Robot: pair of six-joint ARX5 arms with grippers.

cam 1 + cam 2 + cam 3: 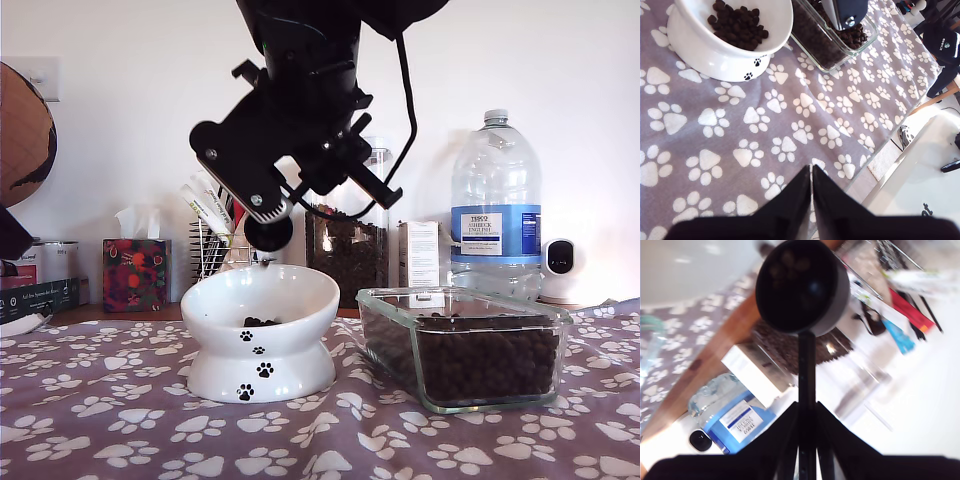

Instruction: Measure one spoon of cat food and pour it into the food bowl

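My second gripper (807, 440) clamps the spoon's (802, 287) flat handle; my first gripper's (811, 187) fingers together

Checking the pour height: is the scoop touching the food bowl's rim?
Apart. In the exterior view the scoop hangs above the food bowl, with wall showing between cup and rim and kibble falling through that gap.

glossy ceramic food bowl (262, 335), matt plastic spoon (802, 287)

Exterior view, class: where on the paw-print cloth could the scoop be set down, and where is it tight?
Free: the cloth in front of the food bowl and the glass dish. Tight: the narrow gap between them, and the cluttered back row by the water bottle.
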